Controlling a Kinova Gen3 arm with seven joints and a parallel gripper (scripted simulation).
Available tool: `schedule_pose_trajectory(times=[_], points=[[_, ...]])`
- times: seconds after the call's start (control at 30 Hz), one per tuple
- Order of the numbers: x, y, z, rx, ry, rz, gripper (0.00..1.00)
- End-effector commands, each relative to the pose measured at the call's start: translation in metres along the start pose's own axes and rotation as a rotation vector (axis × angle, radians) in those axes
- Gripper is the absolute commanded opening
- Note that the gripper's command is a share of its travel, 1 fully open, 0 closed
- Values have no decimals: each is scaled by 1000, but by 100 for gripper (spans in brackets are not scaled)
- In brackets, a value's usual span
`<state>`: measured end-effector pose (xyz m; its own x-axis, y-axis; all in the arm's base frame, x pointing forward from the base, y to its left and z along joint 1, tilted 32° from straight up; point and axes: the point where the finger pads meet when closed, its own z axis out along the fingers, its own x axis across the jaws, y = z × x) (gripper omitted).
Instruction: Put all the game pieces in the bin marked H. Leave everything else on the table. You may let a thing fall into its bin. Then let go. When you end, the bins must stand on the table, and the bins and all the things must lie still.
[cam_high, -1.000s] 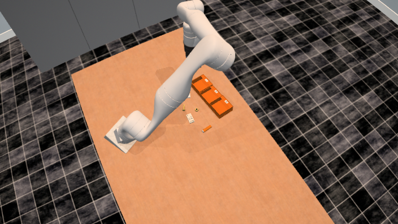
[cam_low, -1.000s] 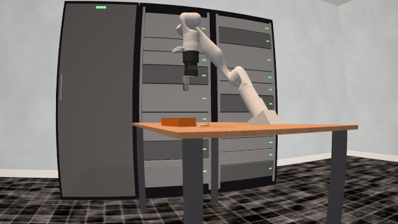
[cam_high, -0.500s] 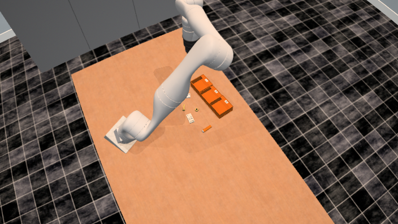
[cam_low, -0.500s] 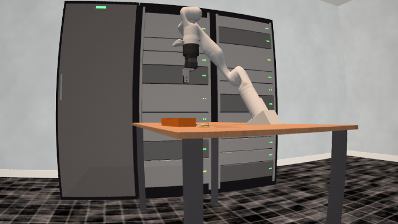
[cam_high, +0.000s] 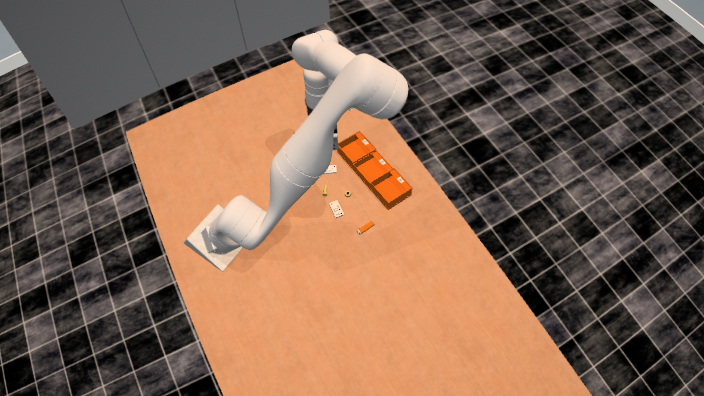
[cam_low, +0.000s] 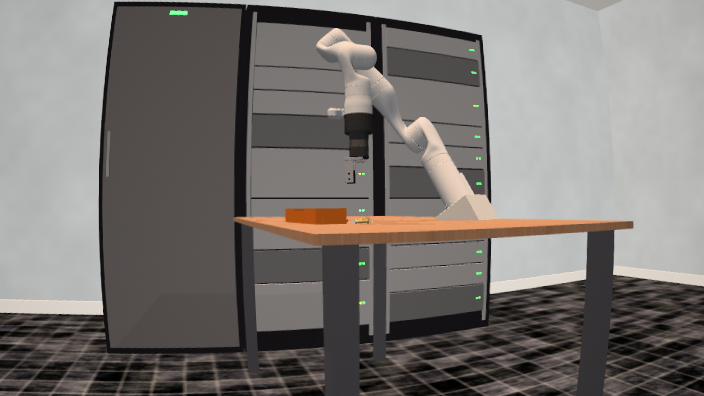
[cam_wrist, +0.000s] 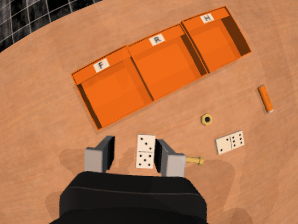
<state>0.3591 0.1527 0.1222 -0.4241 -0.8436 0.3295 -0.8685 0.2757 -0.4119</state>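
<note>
1. Top view: a row of three orange bins (cam_high: 375, 170) stands on the table (cam_high: 250, 320). The arm hides the tool. One white domino (cam_high: 331, 170) peeks out beside the arm, just left of the bins. A second domino (cam_high: 336, 209) lies flat on the table nearer the camera, with a brass nut (cam_high: 347, 193), a small bolt (cam_high: 325, 189) and an orange cylinder (cam_high: 366, 228) around it.

2. Exterior view: the tool (cam_low: 356, 160) hangs well above the table, pointing down. The first domino (cam_low: 350, 176) is on the table under it, beside the bin row (cam_low: 316, 215). The step in hand looks like dropping a game piece.

3. Wrist view: the tool (cam_wrist: 135, 156) is spread wide and grips nothing. Its fingers stand apart from the loose domino (cam_wrist: 145, 151) between them. The bin labels read F, R and H. The next move calls for lowering the open tool, then gripping the domino beneath it. The nut (cam_wrist: 206, 119) stays.
</note>
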Motion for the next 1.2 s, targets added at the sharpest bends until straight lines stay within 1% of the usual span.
schedule_pose_trajectory(times=[0.0,0.13,0.3,1.17], points=[[5,10,10,12,1,-3,79],[18,27,36,12,1,-3,79],[20,29,36,12,1,-3,79],[17,25,36,12,1,-3,79]])
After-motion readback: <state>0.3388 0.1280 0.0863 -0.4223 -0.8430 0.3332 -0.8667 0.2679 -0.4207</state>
